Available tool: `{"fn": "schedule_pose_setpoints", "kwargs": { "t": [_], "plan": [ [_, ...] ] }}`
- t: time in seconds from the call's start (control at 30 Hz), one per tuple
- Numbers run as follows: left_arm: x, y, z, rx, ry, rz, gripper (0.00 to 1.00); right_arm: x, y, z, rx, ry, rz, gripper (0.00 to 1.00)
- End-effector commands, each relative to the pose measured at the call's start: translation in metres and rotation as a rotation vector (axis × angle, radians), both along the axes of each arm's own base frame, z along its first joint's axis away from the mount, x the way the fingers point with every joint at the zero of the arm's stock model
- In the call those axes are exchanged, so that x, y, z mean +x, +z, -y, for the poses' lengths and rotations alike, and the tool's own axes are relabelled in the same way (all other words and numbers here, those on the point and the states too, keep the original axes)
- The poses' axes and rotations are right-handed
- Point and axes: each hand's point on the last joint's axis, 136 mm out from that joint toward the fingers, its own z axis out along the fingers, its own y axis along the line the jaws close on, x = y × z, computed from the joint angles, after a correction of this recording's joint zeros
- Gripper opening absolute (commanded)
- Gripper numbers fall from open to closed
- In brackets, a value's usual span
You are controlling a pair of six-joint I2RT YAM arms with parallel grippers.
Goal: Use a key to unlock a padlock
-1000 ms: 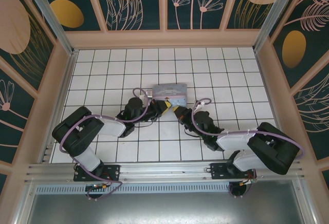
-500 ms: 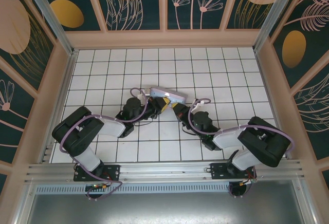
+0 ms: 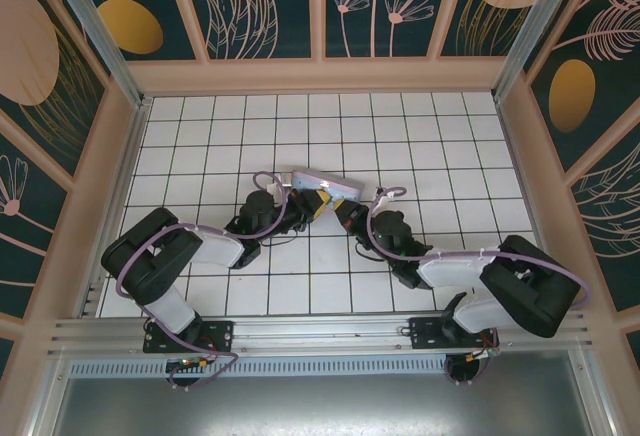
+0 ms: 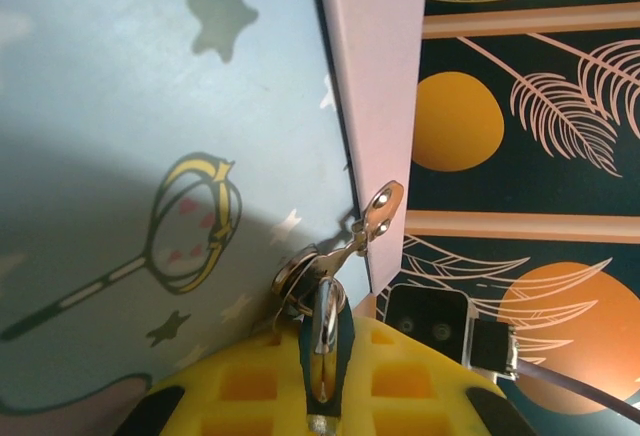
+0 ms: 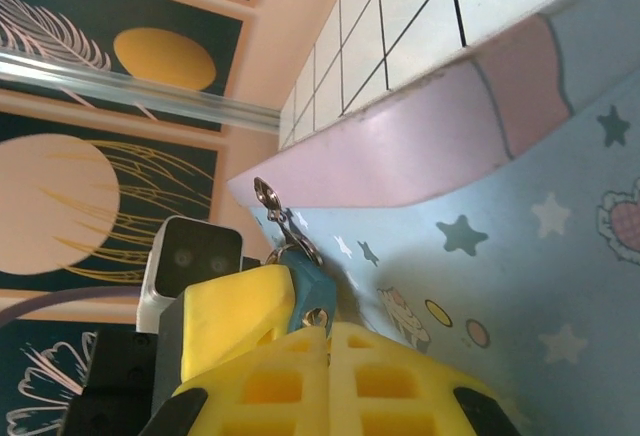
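Walled booth with botanical panels on all sides; the white tiled table (image 3: 200, 136) is mostly bare. Top view: left gripper (image 3: 316, 206) and right gripper (image 3: 344, 214) meet tip to tip mid-table, just in front of the tin (image 3: 325, 182), which looks tipped up on edge. Open tiles lie all round the pair, and the walls are well apart from them. Left wrist view: left gripper is clamped on the padlock (image 4: 322, 351), just beside the tin's pink rim. A ring (image 4: 295, 276) with a small metal piece hangs at the shackle end. The shackle shows no sign of having sprung, as far as it is visible. Right wrist view: right gripper is closed. A glint of metal pinched at its finger seam touches the padlock's end; I judge it to be the key (image 5: 318, 318), not certain. Status, judged: both parts are grasped and brought together, with the key at or in the keyway; turn and shackle release remain. Tight spots: the tin face sits close behind the tips, and the grippers crowd each other. Free room lies toward the near side.
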Motion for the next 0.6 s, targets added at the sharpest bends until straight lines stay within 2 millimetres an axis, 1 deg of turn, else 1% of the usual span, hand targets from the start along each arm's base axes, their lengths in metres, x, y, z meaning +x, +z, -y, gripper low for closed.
{"fn": "schedule_pose_setpoints", "kwargs": {
  "t": [0.0,0.13,0.2,0.33,0.4,0.47,0.57],
  "plan": [
    [-0.025,0.002,0.013,-0.006,-0.112,0.027,0.00,0.006,0.024,-0.010,-0.044,0.044,0.108,0.00],
    [-0.026,0.001,0.013,-0.001,-0.116,0.028,0.00,0.006,0.030,-0.013,-0.060,0.070,0.174,0.00],
    [-0.027,0.000,0.013,0.000,-0.116,0.028,0.00,0.006,0.030,-0.011,-0.045,0.062,0.182,0.00],
    [-0.028,-0.002,0.013,0.002,-0.117,0.024,0.00,0.006,0.034,-0.005,0.080,0.051,0.169,0.00],
    [-0.029,-0.002,0.013,-0.002,-0.120,0.022,0.00,0.006,0.039,-0.005,0.160,0.059,0.158,0.00],
    [-0.030,-0.002,0.014,-0.006,-0.124,0.022,0.00,0.006,0.043,-0.007,0.225,0.063,0.151,0.00],
    [-0.031,-0.002,0.014,-0.010,-0.125,0.022,0.00,0.003,0.051,-0.020,0.294,0.129,0.129,0.00]
  ]
}}
